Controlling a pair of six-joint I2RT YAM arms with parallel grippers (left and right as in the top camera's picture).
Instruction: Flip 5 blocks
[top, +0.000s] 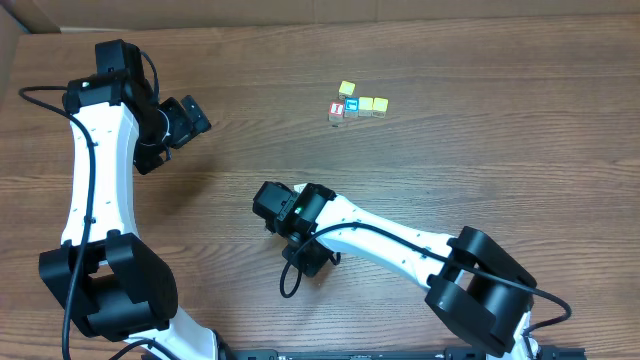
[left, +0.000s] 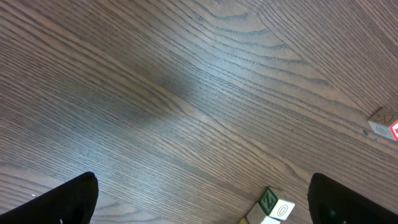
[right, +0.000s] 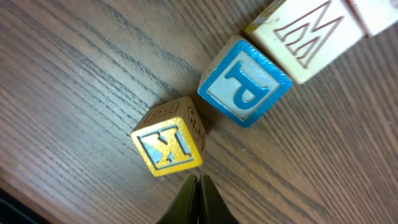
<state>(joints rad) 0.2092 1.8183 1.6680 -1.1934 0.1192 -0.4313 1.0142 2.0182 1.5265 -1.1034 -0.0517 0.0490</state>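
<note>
blocks (right: 236, 93) due for flipping lie in a diagonal run on the counter (right: 74, 74), from mid-frame to upper right in the right wrist view: yellow k cube (right: 169, 144), blue p cube (right: 244, 83), whitish cube (right: 301, 37). right end effector (right: 198, 186), clenched on nothing, points at the yellow k cube's lower edge, seemingly to tip it like a poker. left end effector (top: 190, 118), released wide, hangs upper left in the overhead view, well apart.

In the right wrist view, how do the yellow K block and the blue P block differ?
The K block is framed in yellow, the P block in blue. The K block lies just ahead of the shut right gripper; the P block sits farther off, beside a whitish block. Both are lettered cubes flat on the table.
</note>
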